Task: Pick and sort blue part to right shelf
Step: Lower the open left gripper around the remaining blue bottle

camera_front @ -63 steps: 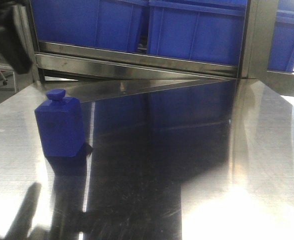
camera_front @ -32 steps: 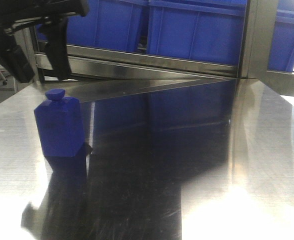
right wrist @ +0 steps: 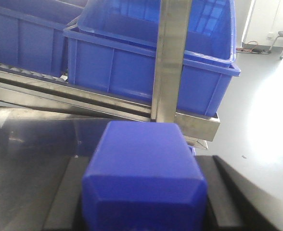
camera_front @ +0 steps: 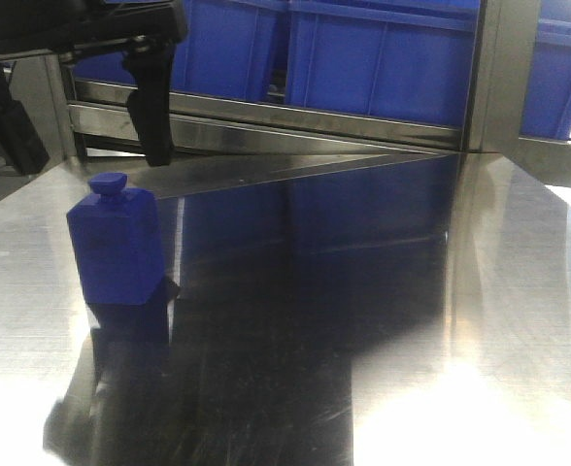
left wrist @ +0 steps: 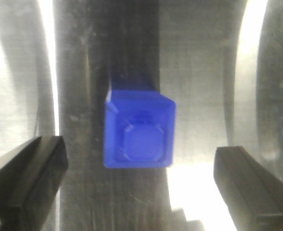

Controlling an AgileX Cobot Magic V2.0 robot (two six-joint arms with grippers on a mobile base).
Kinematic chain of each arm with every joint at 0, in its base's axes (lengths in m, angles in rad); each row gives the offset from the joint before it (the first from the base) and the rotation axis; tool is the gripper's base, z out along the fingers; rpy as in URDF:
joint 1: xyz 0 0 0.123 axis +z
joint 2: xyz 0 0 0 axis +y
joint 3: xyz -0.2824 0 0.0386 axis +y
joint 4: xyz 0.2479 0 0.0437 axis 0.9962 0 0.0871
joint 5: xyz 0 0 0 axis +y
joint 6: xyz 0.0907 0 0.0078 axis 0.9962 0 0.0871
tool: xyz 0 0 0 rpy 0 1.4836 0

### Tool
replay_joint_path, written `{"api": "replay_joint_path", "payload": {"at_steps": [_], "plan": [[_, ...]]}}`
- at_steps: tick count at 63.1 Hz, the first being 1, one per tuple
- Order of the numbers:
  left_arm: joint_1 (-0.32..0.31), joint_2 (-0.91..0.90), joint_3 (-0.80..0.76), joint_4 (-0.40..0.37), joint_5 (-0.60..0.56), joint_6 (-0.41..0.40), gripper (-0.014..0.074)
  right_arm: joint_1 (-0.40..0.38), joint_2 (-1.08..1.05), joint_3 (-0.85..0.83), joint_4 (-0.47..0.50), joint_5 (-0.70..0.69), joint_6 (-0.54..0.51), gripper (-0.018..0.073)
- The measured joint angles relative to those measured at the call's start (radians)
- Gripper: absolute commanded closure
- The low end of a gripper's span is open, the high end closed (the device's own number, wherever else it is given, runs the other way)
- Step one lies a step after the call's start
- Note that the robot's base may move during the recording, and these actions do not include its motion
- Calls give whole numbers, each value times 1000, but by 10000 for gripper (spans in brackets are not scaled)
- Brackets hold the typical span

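A blue part (camera_front: 116, 238), a square bottle shape with a small neck, stands upright on the steel table at the left. My left gripper (camera_front: 82, 126) hovers above and just behind it, open, with one black finger on each side. In the left wrist view I look straight down on the blue part (left wrist: 140, 130), which sits ahead of the gap of the open left gripper (left wrist: 139, 187), touching neither finger. My right gripper (right wrist: 144, 192) is shut on a second blue part (right wrist: 144, 183), held before the shelf; it is out of the front view.
Blue plastic bins (camera_front: 383, 58) sit on a steel shelf rack behind the table, with an upright steel post (camera_front: 494, 78) at the right. In the right wrist view a blue bin (right wrist: 132, 67) and the post (right wrist: 173, 57) are close ahead. The floor lies beyond the shelf's right end.
My left gripper has come in from the upper left and now stands over the blue part, its fingers spread wider. The blue part on the table has not moved.
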Motion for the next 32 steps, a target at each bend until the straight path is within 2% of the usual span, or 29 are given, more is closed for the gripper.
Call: {"api": "replay_joint_path", "payload": {"at_steps": [32], "plan": [[-2,114,-50,0,45,0,-94,0,0,0,0,0,0,115]]}}
